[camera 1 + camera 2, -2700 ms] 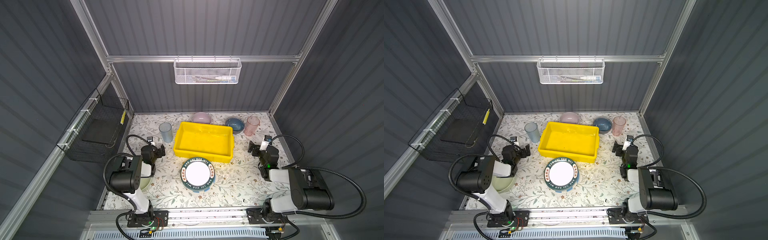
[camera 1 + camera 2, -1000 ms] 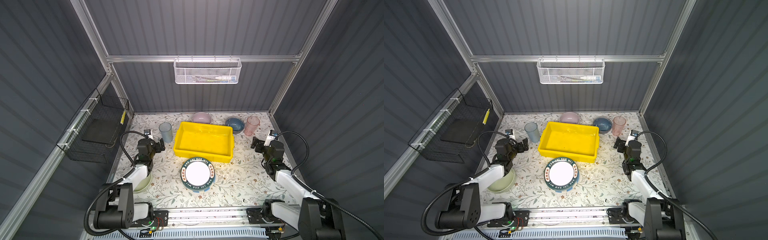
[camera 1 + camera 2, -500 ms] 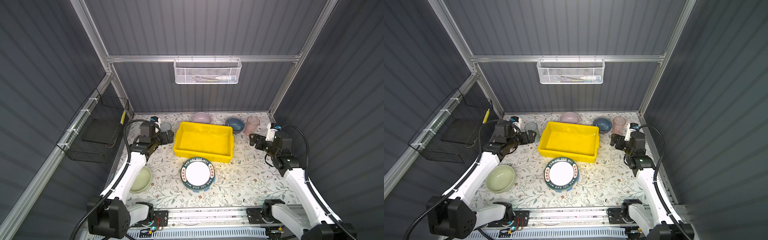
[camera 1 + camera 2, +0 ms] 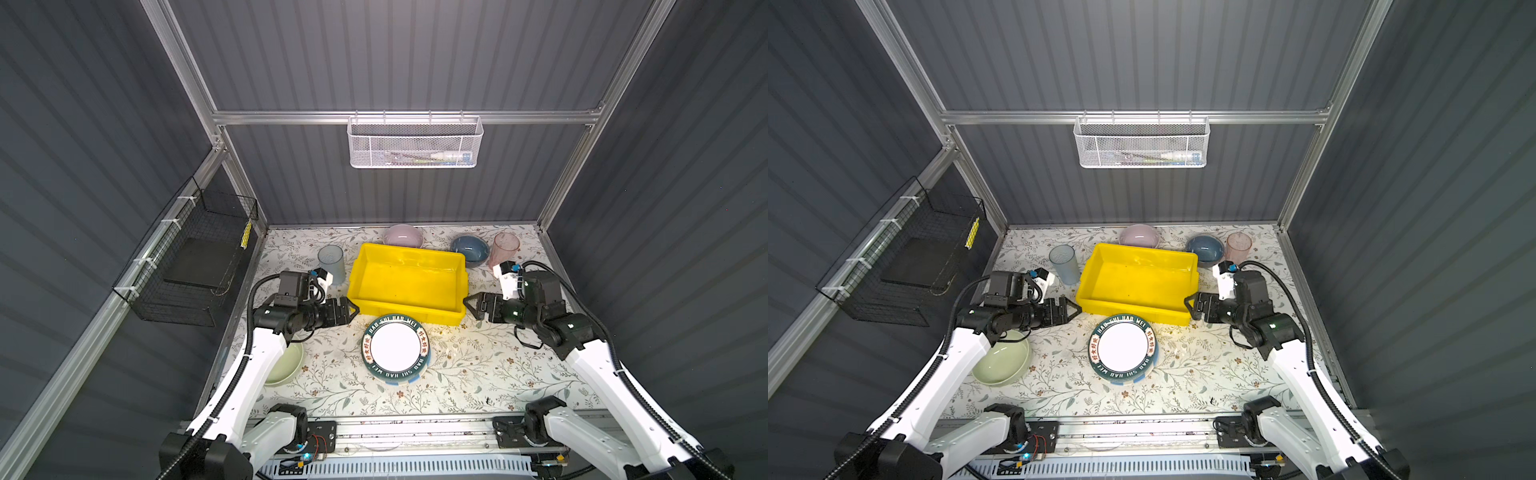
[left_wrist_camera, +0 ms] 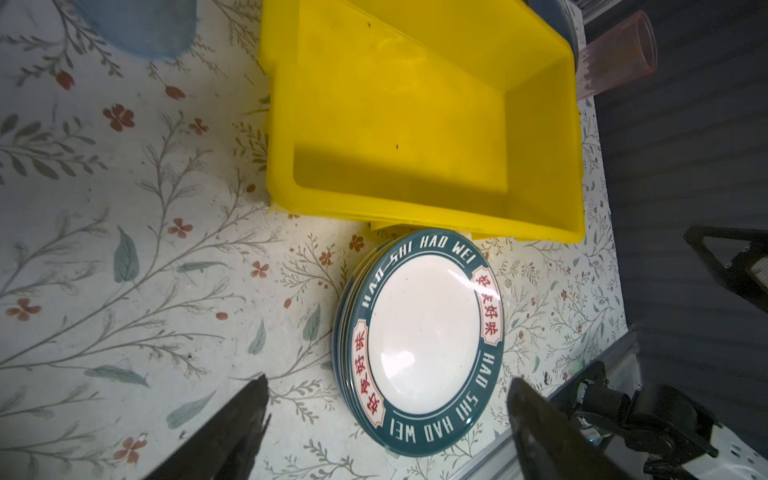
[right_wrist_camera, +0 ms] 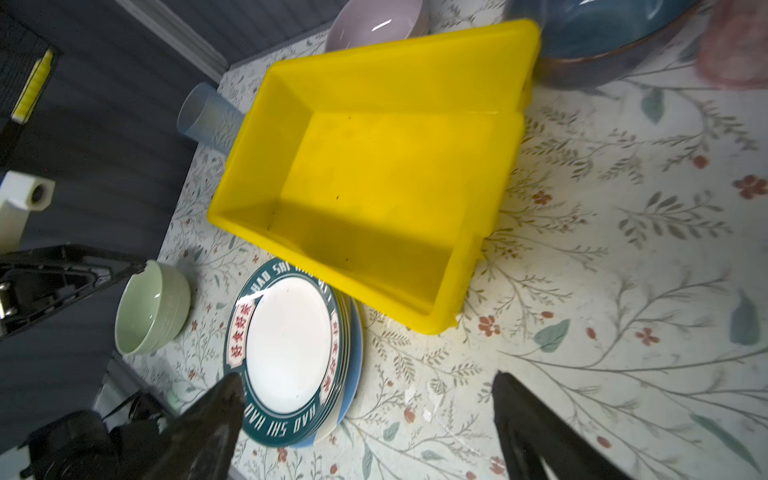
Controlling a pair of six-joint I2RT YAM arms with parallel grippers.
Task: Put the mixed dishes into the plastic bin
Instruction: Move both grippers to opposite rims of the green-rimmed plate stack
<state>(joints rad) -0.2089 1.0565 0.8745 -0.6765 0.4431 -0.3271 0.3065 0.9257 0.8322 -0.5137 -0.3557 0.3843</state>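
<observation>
Black wire basket (image 4: 195,266): hung on the left wall, off the worktop (image 4: 478,374); no part in the task.
Pale green bowl (image 4: 1000,365): upright at the worktop's left edge, partly under the left arm.
Left claw (image 4: 353,309): jaws spread wide, nothing between them; above the worktop near the bin's near left corner, pointing toward the middle.
Blue tumbler (image 4: 331,259): upright, just beside the bin's left wall.
Plastic bin (image 4: 361,266): yellow, central, empty (no dish is in it yet).
Plate stack (image 4: 395,345): green-rimmed lettered plate on top, a blue edge showing beneath; flat on the worktop just beside the bin's near wall, between the two claws.
Lilac bowl (image 4: 402,236): behind the bin's far wall.
Dark blue bowl (image 4: 469,248): at the bin's far right corner, with the pink tumbler (image 4: 503,249) upright just beside it.
Right claw (image 4: 471,305): jaws likewise wide and empty; by the bin's near right corner, facing the left claw.
Step in hand: approach, probably to the plate stack, since both wrist views look down on it.
Next move: likely a descent to the top plate's rim. The plate lies flat and low, so one finger must slip under the rim while the other presses from above. A short lift over the bin's near wall would follow; taking two plates at once is the risk.
</observation>
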